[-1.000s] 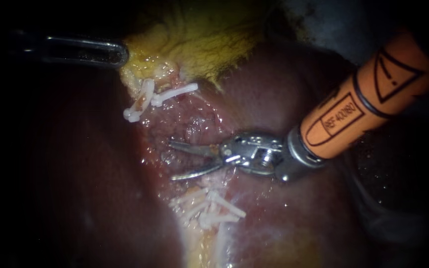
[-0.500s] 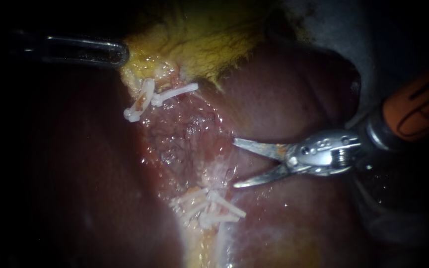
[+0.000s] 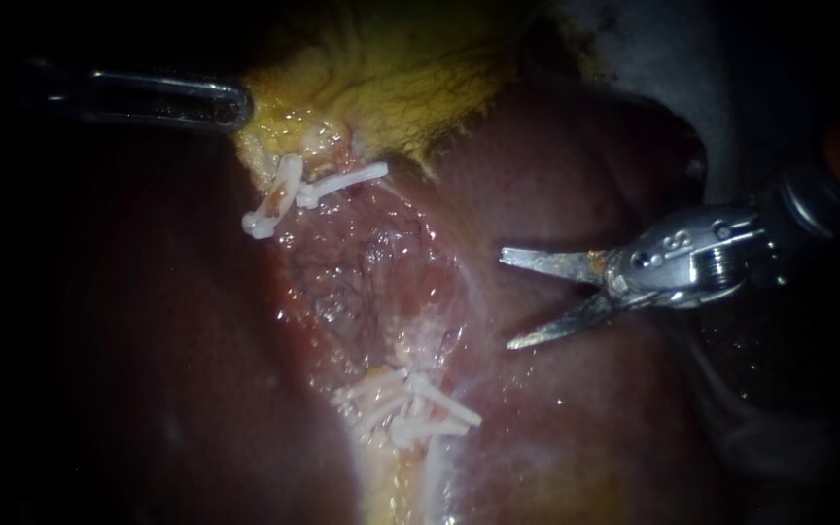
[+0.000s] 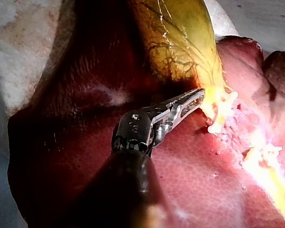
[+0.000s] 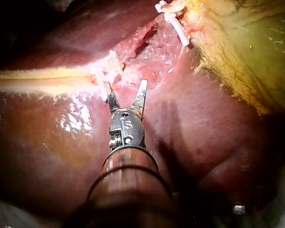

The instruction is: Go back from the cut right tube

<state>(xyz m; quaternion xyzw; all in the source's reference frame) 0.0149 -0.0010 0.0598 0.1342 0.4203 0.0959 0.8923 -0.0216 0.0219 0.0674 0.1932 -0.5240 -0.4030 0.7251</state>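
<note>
The left instrument's (image 3: pixel 237 103) shaft is lost in darkness, its tip hidden against the gallbladder (image 3: pixel 391 78). The right instrument's (image 3: pixel 506 299) shaft is cut off by the endoscope view's edge. Among the clips (image 3: pixel 405 408), the cut tube cannot be made out.

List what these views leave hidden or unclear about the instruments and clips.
1. Left instrument: endoscope view, shaft fades into darkness; gallbladder tissue covers its tip, so any hold is unclear.
2. Right instrument: endoscope view, shaft cut off by the right edge and shadow.
3. Lower clips: endoscope view, bunched and overlapping, too small to count.
</note>
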